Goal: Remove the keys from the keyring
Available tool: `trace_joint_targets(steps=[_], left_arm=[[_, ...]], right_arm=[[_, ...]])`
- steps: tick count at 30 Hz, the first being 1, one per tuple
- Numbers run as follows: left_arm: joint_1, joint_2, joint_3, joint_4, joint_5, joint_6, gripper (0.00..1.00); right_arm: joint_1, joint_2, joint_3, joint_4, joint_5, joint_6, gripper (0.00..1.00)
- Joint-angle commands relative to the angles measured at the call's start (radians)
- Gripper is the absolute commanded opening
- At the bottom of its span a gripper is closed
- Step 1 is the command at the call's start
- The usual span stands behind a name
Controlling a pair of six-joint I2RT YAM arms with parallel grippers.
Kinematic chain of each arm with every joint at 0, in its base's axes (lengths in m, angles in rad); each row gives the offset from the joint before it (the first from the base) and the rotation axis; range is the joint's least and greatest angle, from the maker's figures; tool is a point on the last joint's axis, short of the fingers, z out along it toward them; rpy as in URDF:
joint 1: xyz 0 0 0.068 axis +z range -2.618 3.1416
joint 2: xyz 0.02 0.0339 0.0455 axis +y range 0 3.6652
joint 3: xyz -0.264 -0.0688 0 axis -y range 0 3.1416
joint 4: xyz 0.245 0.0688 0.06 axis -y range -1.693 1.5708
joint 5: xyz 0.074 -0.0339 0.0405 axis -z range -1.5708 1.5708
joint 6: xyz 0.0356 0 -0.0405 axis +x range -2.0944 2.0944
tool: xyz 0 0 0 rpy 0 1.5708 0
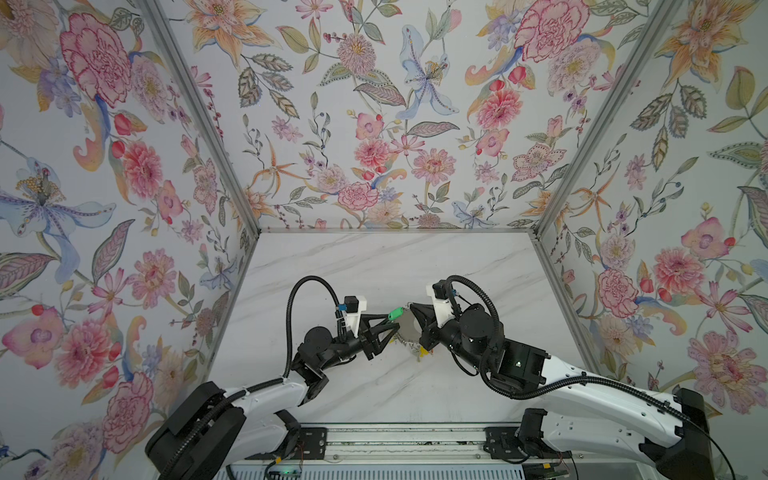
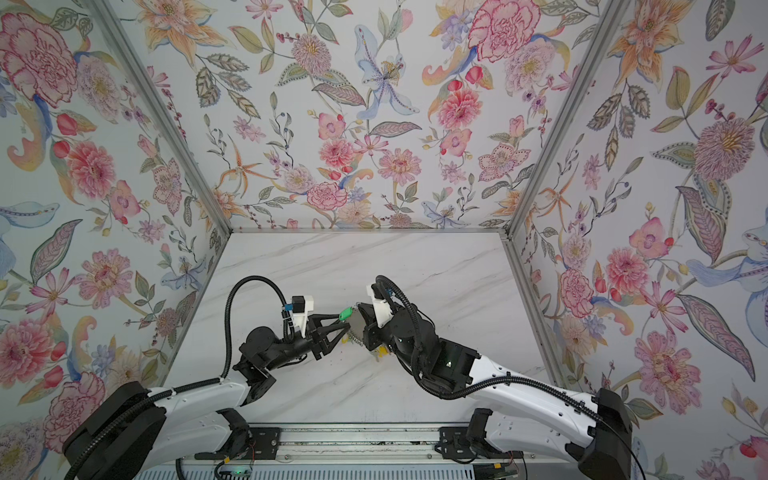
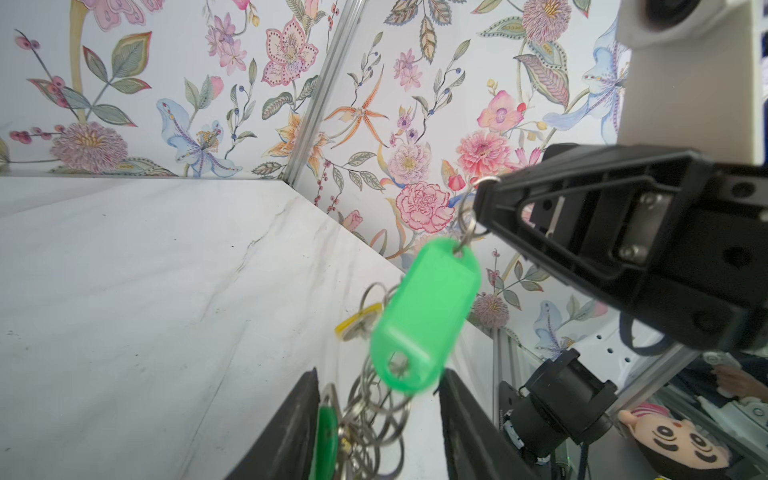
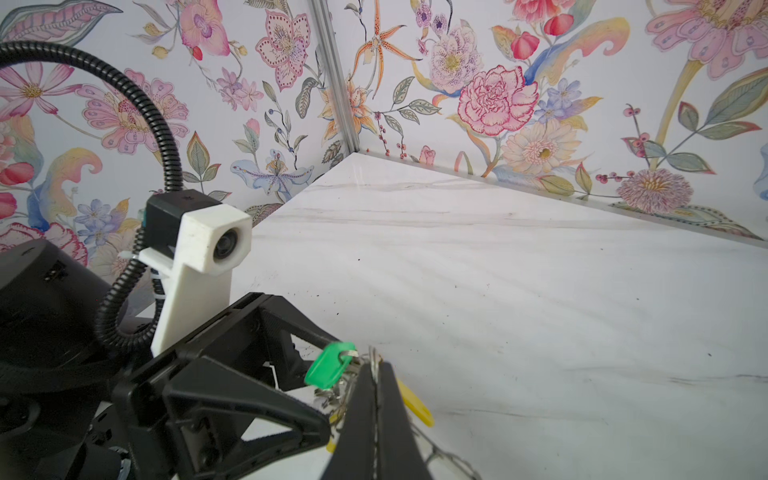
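One keyring [image 1: 409, 326]; two green tags [image 3: 424, 316] seen.

Keyring [image 1: 409, 327] partly behind right end effector [image 1: 412, 308]

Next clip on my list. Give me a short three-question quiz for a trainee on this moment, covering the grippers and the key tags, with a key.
1. True or false: the right gripper stands open, clear of the keyring.
2. Which tag hangs between the fingers of the left gripper? A. blue B. green C. black
3. Fill in: the left gripper's jaws stand ____.
Key: 1 false, it is shut on the keyring. 2 B, the green tag. 3 open.
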Motion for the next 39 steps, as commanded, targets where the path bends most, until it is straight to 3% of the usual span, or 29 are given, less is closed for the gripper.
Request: trace_joint_targets(steps=[1,5,16,22,34,39], left_arm=[[0.004,-0.068,0.048,-0.183,-0.066,0.106,0.56],[0.02,-0.118,0.073,-0.239,-0.068,0.127,0.6],[0.044,-0.213,0.135,-0.345,-0.037,0.189,0.64],[0.045,-0.098,0.161,-0.211,0.185,0.157,0.59],[0.04,-0.078,0.138,-0.128,0.242,0.121,0.53],[0.038,-0.08,0.116,-0.115,0.229,0.118,0.36]], right_arm=[[-0.028,0.03,0.11,-0.175,-0.092,-0.019,0.0],[-0.038,0.068,0.179,-0.313,-0.134,-0.077,0.0],[-0.09,0.03,0.152,-0.34,-0.345,-0.157,0.0],[-0.091,0.028,0.147,-0.318,-0.4,-0.164,0.0],[-0.105,0.027,0.124,-0.257,-0.429,-0.132,0.0],[-0.105,0.034,0.129,-0.238,-0.464,-0.127,0.0]])
